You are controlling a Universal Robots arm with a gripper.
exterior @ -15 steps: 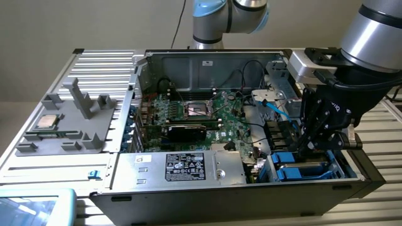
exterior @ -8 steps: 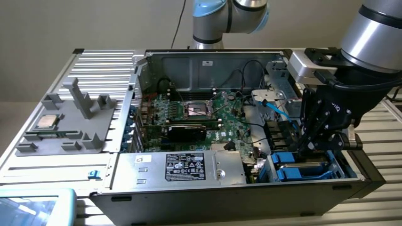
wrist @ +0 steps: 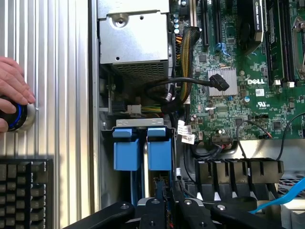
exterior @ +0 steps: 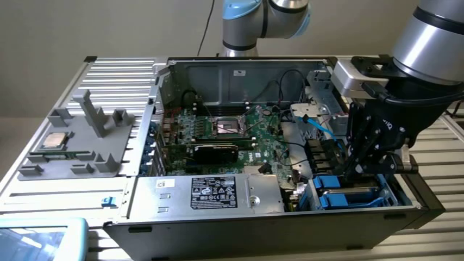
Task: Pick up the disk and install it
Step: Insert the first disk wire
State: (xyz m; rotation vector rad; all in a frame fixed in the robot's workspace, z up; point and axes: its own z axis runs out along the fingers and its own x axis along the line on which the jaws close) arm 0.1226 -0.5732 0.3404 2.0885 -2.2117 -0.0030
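The claw (exterior: 360,173) hangs nearly closed, tight inside the case's (exterior: 217,217) drive corner, at the disk (wrist: 153,183) between blue carriers (wrist: 126,149), its fingertips, any hold there and the disk's lower part hidden.

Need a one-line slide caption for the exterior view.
Gripper lowered into the open PC case at the blue drive bay.

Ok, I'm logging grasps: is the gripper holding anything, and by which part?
Cannot be told: the gripper is down in the drive bay at the blue carriers, and any hold there is hidden.
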